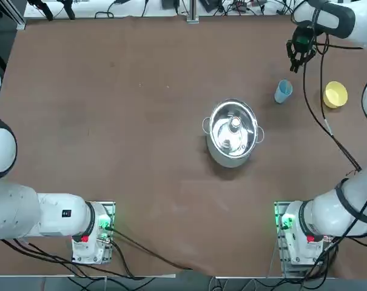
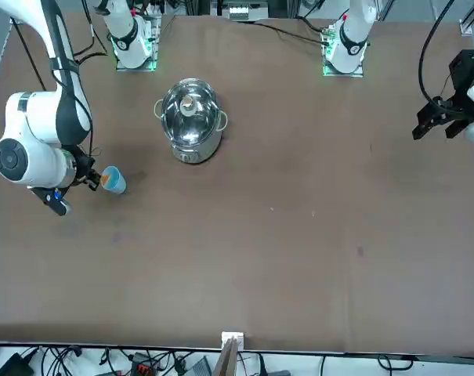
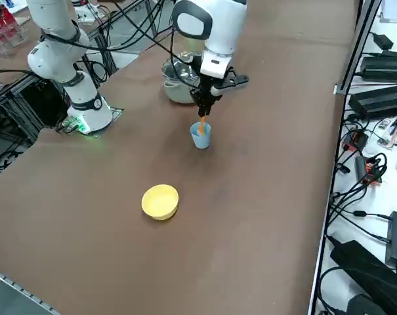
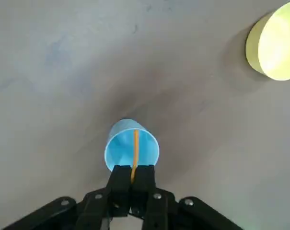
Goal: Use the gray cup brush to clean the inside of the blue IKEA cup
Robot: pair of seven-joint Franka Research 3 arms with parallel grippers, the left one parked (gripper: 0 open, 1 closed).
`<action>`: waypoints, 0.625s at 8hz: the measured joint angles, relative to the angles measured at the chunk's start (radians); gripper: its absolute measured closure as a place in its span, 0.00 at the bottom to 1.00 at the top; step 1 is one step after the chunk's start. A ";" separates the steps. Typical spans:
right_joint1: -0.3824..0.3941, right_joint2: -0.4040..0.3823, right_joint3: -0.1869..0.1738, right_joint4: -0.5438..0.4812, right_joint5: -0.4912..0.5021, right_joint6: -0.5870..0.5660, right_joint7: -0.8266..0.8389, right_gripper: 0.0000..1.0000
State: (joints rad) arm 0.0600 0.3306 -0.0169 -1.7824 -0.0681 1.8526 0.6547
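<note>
The right gripper [image 4: 132, 183], clamped on the brush [image 4: 135, 152], dips it into the blue cup [image 4: 131, 146]; scrubbing seems underway, and next likely calls for stirring around the wall

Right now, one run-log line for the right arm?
right gripper: shut on gray cup brush | brush tip inside blue IKEA cup | cup upright | stage: cleaning

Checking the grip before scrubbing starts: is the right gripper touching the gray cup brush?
Touching. In the wrist view the right gripper is shut on the gray cup brush, whose stem runs into the blue IKEA cup.
</note>
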 joint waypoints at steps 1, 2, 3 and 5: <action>0.002 0.006 0.005 0.012 0.002 0.001 0.000 0.96; 0.007 0.012 0.007 0.023 0.003 0.001 0.001 0.96; 0.013 0.017 0.010 0.029 0.003 0.001 0.003 0.96; 0.024 0.018 0.011 0.031 0.005 -0.001 0.008 0.96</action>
State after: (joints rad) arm 0.0841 0.3488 -0.0061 -1.7519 -0.0626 1.8517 0.6627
